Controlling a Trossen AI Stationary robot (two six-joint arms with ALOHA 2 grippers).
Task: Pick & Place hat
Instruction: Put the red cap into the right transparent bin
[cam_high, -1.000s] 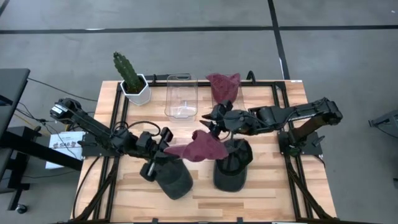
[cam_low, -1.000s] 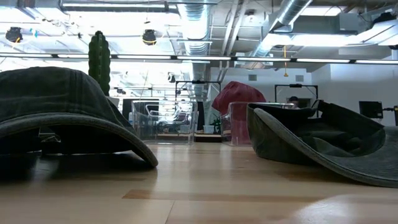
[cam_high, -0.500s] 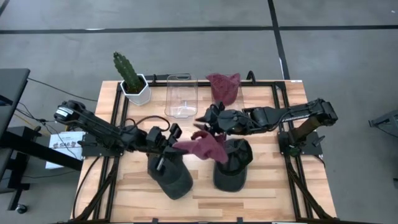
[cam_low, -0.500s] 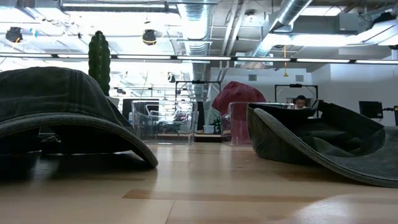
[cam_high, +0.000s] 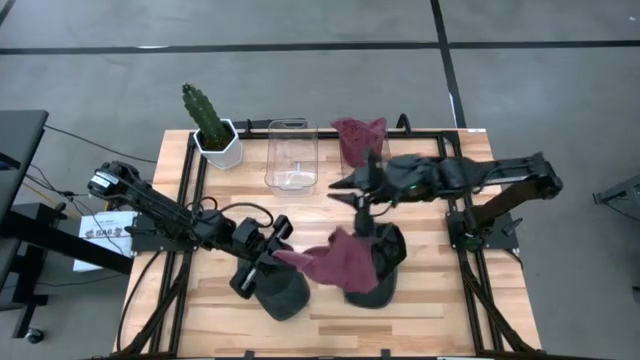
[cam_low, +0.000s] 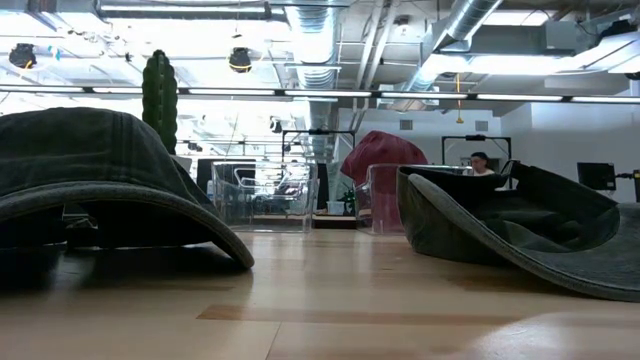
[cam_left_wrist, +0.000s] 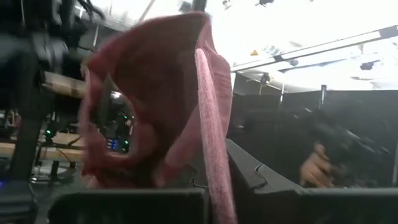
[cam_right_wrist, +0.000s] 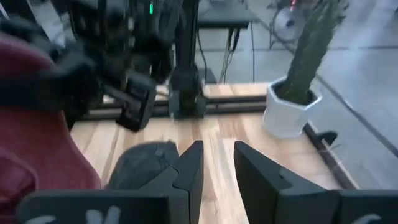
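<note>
- My left gripper (cam_high: 277, 257), near the table's (cam_high: 430, 300) centre toward 7 o'clock, is pinched shut on the maroon hat (cam_high: 338, 263), which hangs over the gap between two dark caps (cam_high: 276, 292).
- My right gripper (cam_right_wrist: 214, 163) hovers empty at 1 o'clock, fingers a little apart.
- I'd judge the carry needs height: lift clear of the caps, avoid the right arm, release only once the hat is settled.
- The white sign (cam_high: 104, 230) off the table at 9 o'clock is unreadable.
</note>
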